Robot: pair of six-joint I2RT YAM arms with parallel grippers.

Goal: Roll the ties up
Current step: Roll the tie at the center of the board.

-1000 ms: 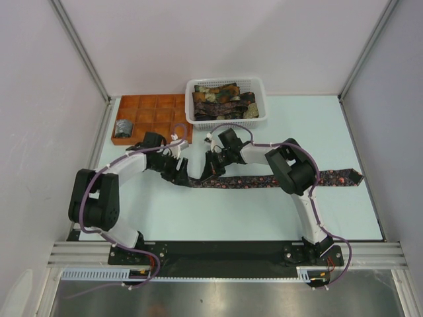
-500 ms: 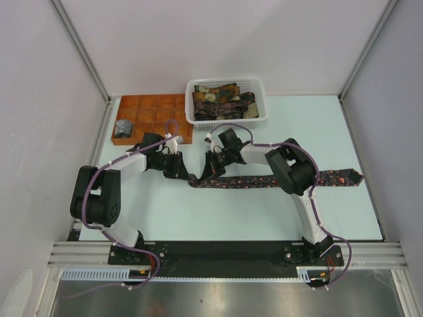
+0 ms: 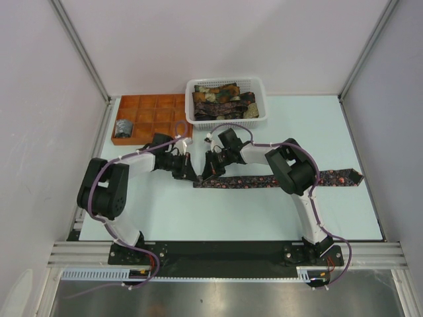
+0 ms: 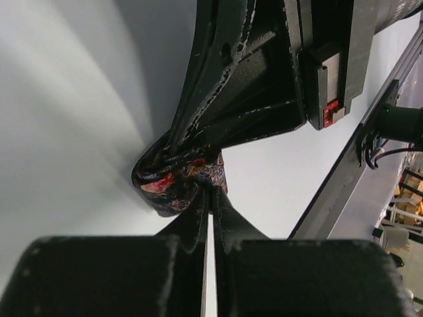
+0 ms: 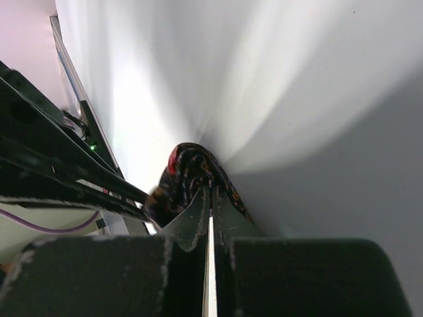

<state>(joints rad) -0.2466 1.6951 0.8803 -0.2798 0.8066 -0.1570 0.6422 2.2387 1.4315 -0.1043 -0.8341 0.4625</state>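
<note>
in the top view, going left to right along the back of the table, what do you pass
rolled tie in the tray's near-left compartment → orange tray → white basket holding more ties

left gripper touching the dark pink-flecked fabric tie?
Touching. Left wrist view shows the left gripper pinched shut on the dark pink-flecked fabric tie at its rolled end.

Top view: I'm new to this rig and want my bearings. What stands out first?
Both grippers meet mid-table on one dark tie: the left gripper and the right gripper are shut on its partly rolled left end, while the rest lies flat toward the right edge. Behind them a white basket holds more ties, and an orange tray sits to its left.
</note>
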